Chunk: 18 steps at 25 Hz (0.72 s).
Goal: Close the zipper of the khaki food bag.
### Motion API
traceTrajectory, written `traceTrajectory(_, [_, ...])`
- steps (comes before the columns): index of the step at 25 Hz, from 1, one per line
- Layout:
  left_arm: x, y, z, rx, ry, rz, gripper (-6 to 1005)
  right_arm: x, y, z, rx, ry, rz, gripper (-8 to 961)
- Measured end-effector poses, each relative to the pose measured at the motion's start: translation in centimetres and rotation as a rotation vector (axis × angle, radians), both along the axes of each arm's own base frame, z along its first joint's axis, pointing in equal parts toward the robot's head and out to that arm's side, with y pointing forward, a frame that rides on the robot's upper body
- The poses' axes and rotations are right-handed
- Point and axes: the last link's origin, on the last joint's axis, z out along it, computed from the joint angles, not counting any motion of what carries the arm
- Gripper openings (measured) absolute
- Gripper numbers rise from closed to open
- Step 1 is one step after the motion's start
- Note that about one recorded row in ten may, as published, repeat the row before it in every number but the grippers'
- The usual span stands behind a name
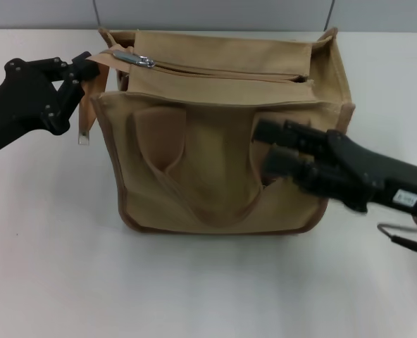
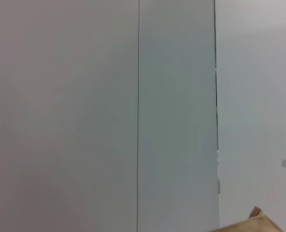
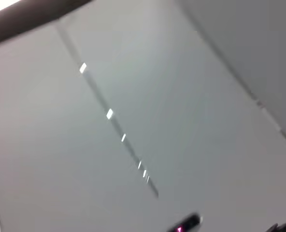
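Observation:
The khaki food bag point(image 1: 215, 162) stands upright in the middle of the white table, a looped handle on the face toward me. The zipper point(image 1: 222, 70) runs across the top panel, and its silver pull tab point(image 1: 134, 60) lies at the bag's left end. My left gripper point(image 1: 90, 69) is at the bag's top left corner, pinched on the fabric tab at the zipper's end. My right gripper point(image 1: 263, 146) is in front of the bag's front face on the right, fingers apart, tips clear of the fabric. A corner of the bag point(image 2: 259, 223) shows in the left wrist view.
A tan strap end point(image 1: 85, 120) hangs down from the bag's left corner beside my left gripper. The white table point(image 1: 53, 267) extends on all sides of the bag. A grey wall point(image 1: 208, 14) runs behind it. The right wrist view shows mostly grey panels.

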Motion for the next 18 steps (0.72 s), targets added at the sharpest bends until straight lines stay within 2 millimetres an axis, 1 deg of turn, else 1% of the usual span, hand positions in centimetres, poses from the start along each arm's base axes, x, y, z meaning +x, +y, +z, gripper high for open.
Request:
traceTrajectory(2, [0.2, 0.0, 0.0, -0.001, -0.007, -0.012, 3, -0.3, 0.7, 0.0, -0.073, 0.042, -0.08, 632])
traceTrajectory(4, [0.6, -0.1, 0.0, -0.003, -0.018, -0.032, 3, -0.7, 1.4, 0.0, -0.201, 0.085, -0.164, 632])
traceTrajectory(7, [1.1, -0.2, 0.1, -0.005, -0.034, -0.062, 3, -1.5, 2.0, 0.1, -0.344, 0.12, -0.211, 632])
traceTrajectory(9, [1.7, -0.1, 0.1, -0.004, -0.055, -0.097, 3, -2.0, 2.6, 0.1, -0.398, 0.126, -0.234, 632])
traceTrajectory(10, [1.7, -0.1, 0.1, -0.004, -0.055, -0.097, 3, -2.3, 2.9, -0.1, -0.418, 0.126, -0.244, 632])
traceTrajectory(13, [2.6, 0.2, -0.3, -0.013, -0.054, -0.14, 4, -2.9, 3.8, -0.9, -0.452, 0.113, -0.284, 632])
traceTrajectory(18, [3.8, 0.7, -0.8, -0.026, -0.049, -0.192, 5, -3.4, 4.9, -1.9, -0.431, 0.068, -0.321, 632])
